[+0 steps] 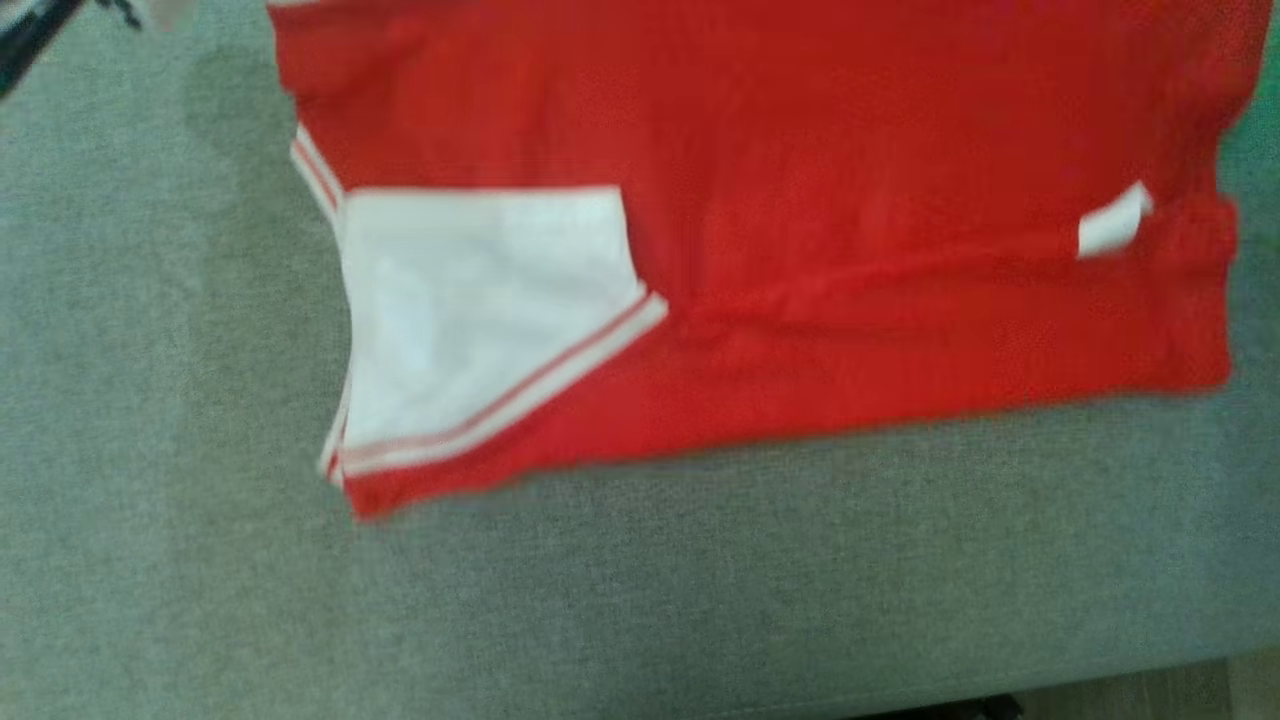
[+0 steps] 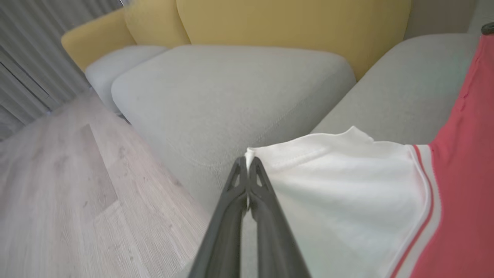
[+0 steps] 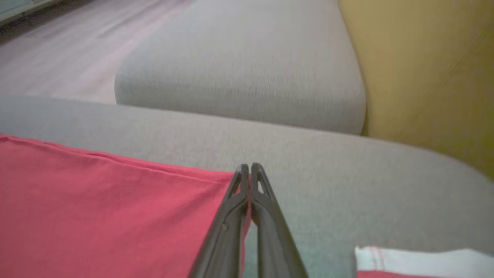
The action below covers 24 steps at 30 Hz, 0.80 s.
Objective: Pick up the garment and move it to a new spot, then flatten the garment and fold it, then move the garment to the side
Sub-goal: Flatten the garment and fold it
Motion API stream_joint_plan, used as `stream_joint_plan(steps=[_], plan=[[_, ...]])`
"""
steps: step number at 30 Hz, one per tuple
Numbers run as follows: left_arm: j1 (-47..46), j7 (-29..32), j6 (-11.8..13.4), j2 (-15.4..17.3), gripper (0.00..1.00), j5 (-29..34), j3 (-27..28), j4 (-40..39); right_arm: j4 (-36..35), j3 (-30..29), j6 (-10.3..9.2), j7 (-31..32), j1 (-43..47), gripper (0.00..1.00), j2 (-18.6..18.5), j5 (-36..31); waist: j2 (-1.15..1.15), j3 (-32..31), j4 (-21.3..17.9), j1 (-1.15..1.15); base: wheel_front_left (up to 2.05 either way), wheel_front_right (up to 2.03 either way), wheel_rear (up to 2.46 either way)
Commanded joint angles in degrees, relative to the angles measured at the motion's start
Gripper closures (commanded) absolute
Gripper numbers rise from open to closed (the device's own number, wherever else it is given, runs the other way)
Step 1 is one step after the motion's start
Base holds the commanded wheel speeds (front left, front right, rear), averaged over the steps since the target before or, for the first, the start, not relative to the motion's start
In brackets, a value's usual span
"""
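Observation:
The garment (image 1: 800,200) is a red shirt with a white sleeve (image 1: 480,300) trimmed in red and white stripes. It is spread across a grey sofa cushion (image 1: 600,580), with a small white label (image 1: 1112,225) at its right side. My left gripper (image 2: 248,160) is shut on the corner of the white sleeve (image 2: 339,185), which is lifted off the cushion. In the right wrist view my right gripper (image 3: 249,168) is shut on a corner of the red cloth (image 3: 96,208), whose edge runs taut to the left.
A second grey seat cushion (image 3: 239,77) lies beyond the garment, with yellow back cushions (image 2: 289,23) behind it. Pale wood floor (image 2: 58,185) lies past the sofa edge. A strip of floor (image 1: 1130,695) is at the head view's bottom right.

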Motion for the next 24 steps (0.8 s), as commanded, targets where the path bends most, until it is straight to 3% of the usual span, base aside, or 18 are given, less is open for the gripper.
stream_joint_plan(steps=[1, 5, 10, 17, 24], plan=[[-3.77, -2.47, 0.15, 0.96, 1.00, 0.43, 3.62, 1.13, -0.80, -0.89, 0.37, -2.36, -0.33, 1.00, -2.51, -0.62, 0.00, -0.22, 0.13, 0.00, 0.00, 0.00, 0.00], [-2.86, -4.82, 0.14, -0.66, 1.00, -1.28, 3.84, 2.81, -0.51, -0.51, 0.37, -5.29, -0.22, 1.00, -3.17, -0.29, 0.00, -1.11, 0.82, 0.00, 0.00, 0.00, 0.00], [-0.29, -5.98, 0.14, -0.02, 1.00, -3.06, 3.28, 0.29, -1.41, 0.18, 0.37, -6.94, 2.65, 1.00, -4.30, 1.30, 0.00, -2.29, 1.66, 0.00, 0.00, 0.00, 0.00], [7.18, -8.60, 0.27, 5.66, 1.00, -1.46, 2.70, -8.18, -4.33, -1.22, 0.37, -11.06, 10.96, 1.00, -6.67, 3.19, 0.00, -4.59, 3.21, 0.00, 0.00, 0.00, 0.00], [17.85, -11.11, 6.30, 11.23, 1.00, 1.59, 2.61, -20.28, -6.97, -4.56, 0.37, -13.84, 20.81, 1.00, -7.37, 3.64, 0.00, -6.92, 4.17, 0.00, 0.00, 0.00, 0.00]])
